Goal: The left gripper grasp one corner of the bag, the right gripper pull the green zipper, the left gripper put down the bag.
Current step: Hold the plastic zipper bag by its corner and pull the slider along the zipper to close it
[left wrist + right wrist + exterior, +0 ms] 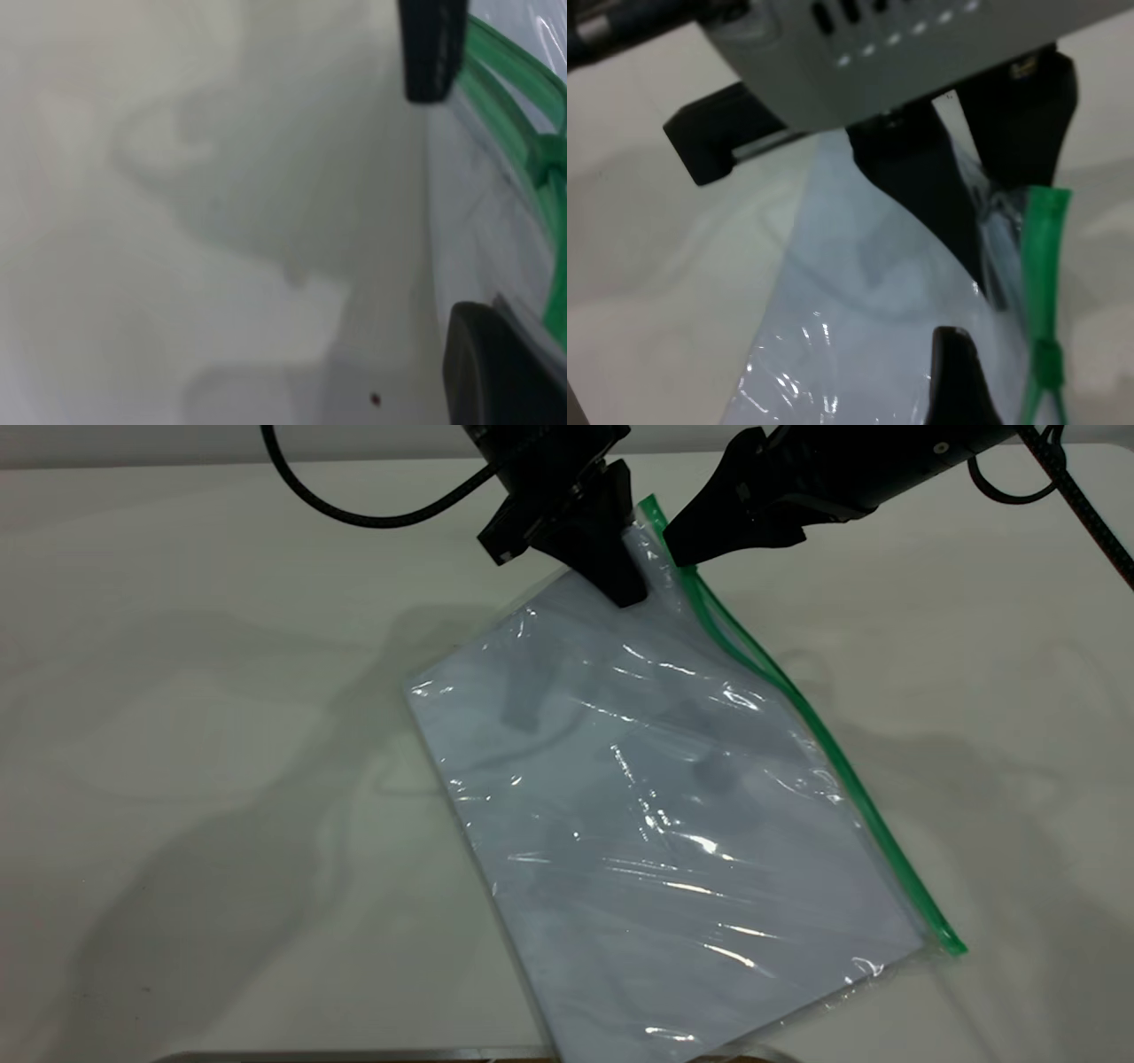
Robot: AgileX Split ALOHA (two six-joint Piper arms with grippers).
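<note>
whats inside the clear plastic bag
Inside the large clear plastic zip bag with the green zipper lie white paper sheets, filling most of it. Glare and the covering top sheet hide how many there are or anything beneath.

You have the left gripper (631, 571) clamped on the far corner (645, 545) of the bag (656, 815), lifting that end off the white table (177, 691) while the near end rests down. Your right gripper (678, 549) sits just right of it, its tips at the green zipper (828, 748), which runs down the bag's right edge.
</note>
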